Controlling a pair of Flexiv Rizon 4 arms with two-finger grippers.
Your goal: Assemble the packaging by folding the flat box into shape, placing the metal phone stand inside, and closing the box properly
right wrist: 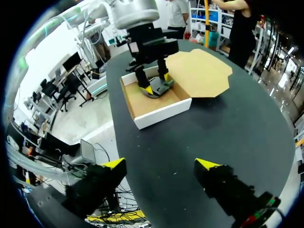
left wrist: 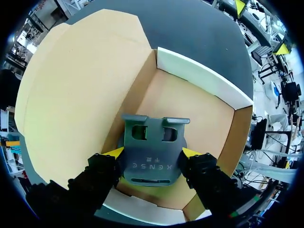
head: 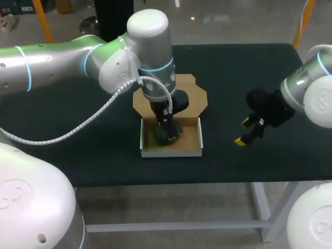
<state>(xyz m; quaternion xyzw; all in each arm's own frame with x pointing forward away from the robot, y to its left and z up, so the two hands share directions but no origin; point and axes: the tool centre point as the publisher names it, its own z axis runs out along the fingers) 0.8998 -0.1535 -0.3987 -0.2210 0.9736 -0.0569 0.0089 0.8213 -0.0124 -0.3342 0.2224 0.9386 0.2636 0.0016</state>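
Left tool (left wrist: 152, 152) is holding the metal phone stand (left wrist: 152, 137) inside the open box (left wrist: 199, 78).
Its 2 yellow tips are clamping the stand from both sides, low in the box and near the wall where the lid flap (head: 193, 97) is joined. To do this step well, I think the stand should be lying flat on the box floor before the tips are opening, and the arm should then be rising straight, not dragging a wall. Right tool (head: 241, 132) is hanging over the table (head: 249, 67) with fingers apart, well apart from the box.
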